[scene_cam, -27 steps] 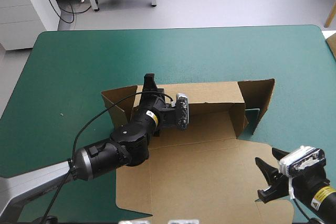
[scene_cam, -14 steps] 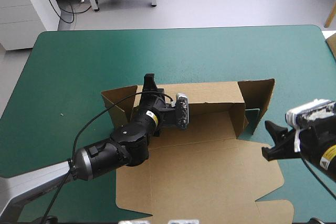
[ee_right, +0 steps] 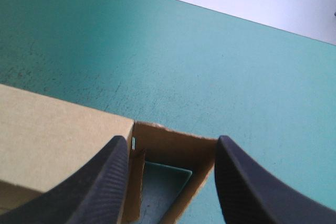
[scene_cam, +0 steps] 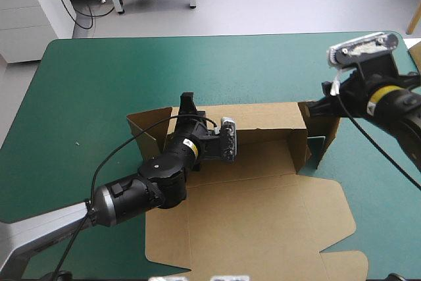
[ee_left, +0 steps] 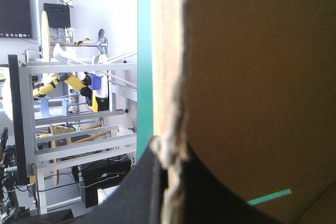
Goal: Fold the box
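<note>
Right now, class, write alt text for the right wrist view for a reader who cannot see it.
The right end effector, open, is poised over the raised corner flap of the brown box. The teal-green table cover stretches beyond.

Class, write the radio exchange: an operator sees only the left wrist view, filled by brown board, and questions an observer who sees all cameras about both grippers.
Operator: Where is the right gripper?
Observer: The right gripper hovers over the box's raised right end.
Operator: Open or shut?
Observer: Open; its fingers stand apart, the upright corner showing between them.
Operator: Where am I holding?
Observer: The left gripper pinches the far wall near its left end.
</note>
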Controlling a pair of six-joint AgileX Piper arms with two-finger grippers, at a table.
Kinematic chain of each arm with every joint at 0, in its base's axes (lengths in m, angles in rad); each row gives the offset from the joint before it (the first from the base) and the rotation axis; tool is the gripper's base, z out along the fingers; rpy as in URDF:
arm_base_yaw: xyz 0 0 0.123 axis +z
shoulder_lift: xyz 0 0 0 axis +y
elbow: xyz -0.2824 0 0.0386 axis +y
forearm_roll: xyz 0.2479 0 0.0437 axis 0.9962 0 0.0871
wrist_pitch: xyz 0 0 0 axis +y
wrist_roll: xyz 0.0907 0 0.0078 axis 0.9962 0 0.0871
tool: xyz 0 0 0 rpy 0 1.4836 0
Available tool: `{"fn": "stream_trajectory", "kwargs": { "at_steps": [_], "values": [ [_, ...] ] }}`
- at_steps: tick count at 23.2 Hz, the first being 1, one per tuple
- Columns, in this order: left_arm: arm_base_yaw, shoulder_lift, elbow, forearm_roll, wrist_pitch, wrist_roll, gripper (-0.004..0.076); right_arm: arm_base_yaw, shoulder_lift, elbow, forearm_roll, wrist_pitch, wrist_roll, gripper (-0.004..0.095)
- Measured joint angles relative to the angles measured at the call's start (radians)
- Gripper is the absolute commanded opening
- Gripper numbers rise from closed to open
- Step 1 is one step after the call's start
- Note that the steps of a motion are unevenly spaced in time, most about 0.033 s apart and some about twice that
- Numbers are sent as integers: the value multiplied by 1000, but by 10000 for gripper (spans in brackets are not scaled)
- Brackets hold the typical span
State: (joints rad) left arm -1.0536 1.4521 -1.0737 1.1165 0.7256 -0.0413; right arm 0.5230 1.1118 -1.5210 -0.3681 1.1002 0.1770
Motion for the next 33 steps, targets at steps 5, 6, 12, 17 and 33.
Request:
{"fn": "stream_trajectory", "kwargs": {
  "at_steps": [5,6,12,17,33],
  "values": [
    [0,0,0,0,0,0,-8,-15,172,-173,1,20,-33,466],
    [0,0,0,0,0,0,-8,-41,232,-221,16,33,-54,466],
    [0,0,0,0,-2,-4,-8,-258,467,-383,293,95,-277,486],
    [0,0,0,0,-2,-4,-8,-367,627,-418,451,106,-449,497],
    [0,8,5,32,-12,-8,-8,-368,680,-343,385,105,-515,491]
  ]
}}
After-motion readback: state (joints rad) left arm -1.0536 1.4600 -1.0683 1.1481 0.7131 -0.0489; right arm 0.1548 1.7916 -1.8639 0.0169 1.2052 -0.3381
